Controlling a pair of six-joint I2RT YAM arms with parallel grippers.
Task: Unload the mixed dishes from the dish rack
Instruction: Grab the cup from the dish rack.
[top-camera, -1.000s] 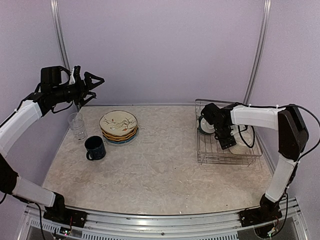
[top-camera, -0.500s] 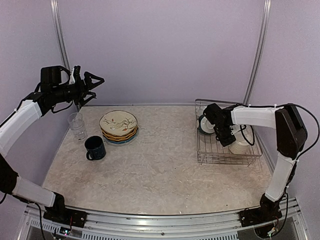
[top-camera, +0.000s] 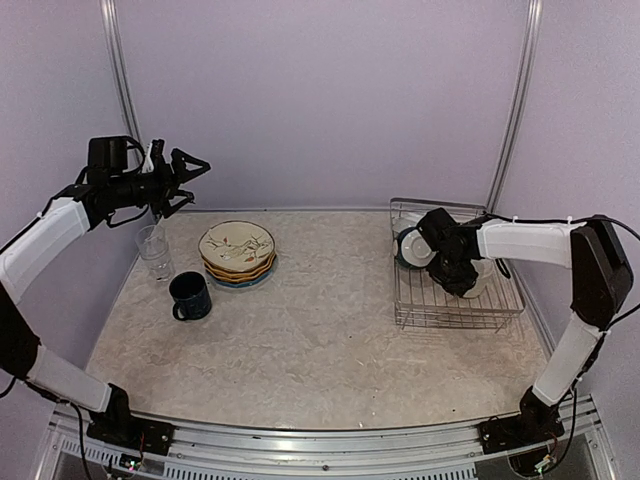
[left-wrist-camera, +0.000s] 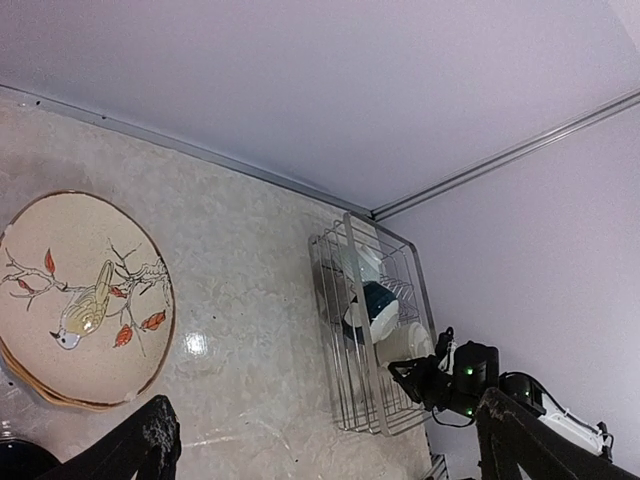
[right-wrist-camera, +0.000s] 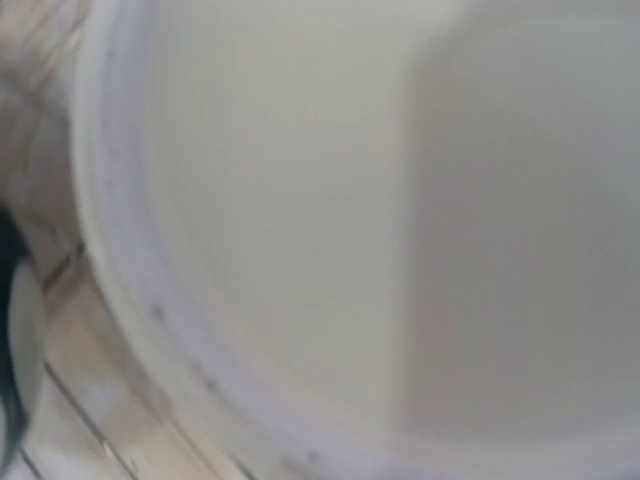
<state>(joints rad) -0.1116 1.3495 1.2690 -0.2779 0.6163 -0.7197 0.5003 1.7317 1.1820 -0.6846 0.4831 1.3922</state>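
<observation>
The silver wire dish rack (top-camera: 450, 312) (left-wrist-camera: 345, 350) stands at the right. In it a teal bowl (top-camera: 410, 247) (left-wrist-camera: 372, 303) leans on edge, with a cream mug (top-camera: 484, 282) (left-wrist-camera: 408, 340) beside it. My right gripper (top-camera: 462, 280) is pressed against the cream mug. The mug's pale inside (right-wrist-camera: 350, 200) fills the right wrist view, so the jaws are hidden. On the left sit the stacked patterned plates (top-camera: 237, 252) (left-wrist-camera: 85, 285), a clear glass tumbler (top-camera: 154, 250) and a dark blue mug (top-camera: 189, 295). My left gripper (top-camera: 190, 168) (left-wrist-camera: 335, 445) hangs open and empty, high above the tumbler.
Purple walls close the back and both sides. Upright metal rails (top-camera: 118, 70) stand in the back corners. The rack sits close to the right wall. A metal frame (top-camera: 320, 440) runs along the table's near edge.
My right gripper has turned and closed on the cream mug, and its forearm has swung outward. The left gripper has barely moved.
</observation>
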